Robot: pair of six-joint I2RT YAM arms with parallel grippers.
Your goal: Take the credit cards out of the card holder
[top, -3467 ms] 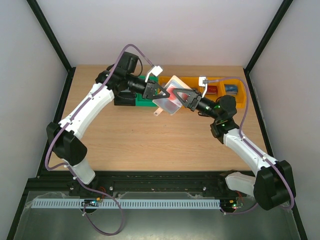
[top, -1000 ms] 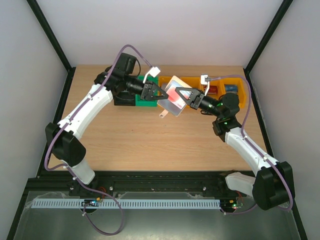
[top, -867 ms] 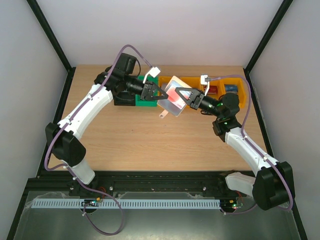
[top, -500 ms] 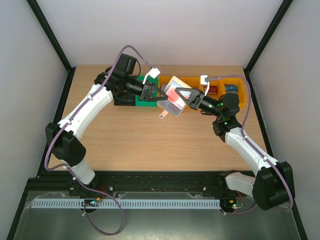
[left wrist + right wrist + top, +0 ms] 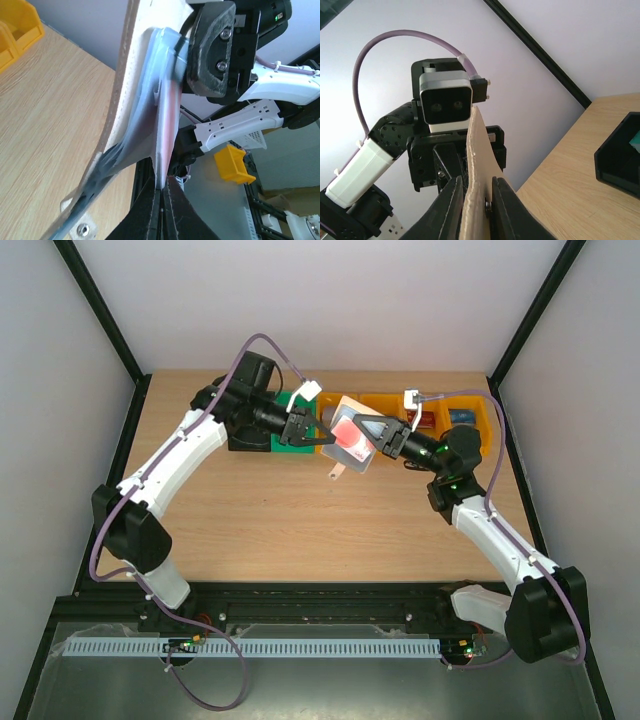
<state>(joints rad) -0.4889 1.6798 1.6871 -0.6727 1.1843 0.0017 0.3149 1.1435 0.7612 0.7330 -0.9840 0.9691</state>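
Wood-grain table (image 5: 300, 530) is carrying three bins along its back edge. The orange bin (image 5: 480, 445) is showing a red bit (image 5: 424, 421) and a blue bit (image 5: 461, 418) in separate compartments, too small to call. The black bin (image 5: 245, 443) is holding something teal (image 5: 635, 142), and I can't see into the green bin (image 5: 292, 445).

Card holder (image 5: 356, 455) is hanging open in the air between both arms, just in front of the bins. It's looking soft and floppy with slick sleeves, so I'm guessing the stiffer outer cover is the place to hold.

Red-and-white card (image 5: 345, 432) is sitting in its sleeve. I'm judging it light, stiff and slippery, best pinched by an edge.

Right pincer (image 5: 476, 187) is clamping the cover. Left pincer (image 5: 161, 186) is clenching a thin pinkish edge, probably that card, maybe sleeve too.
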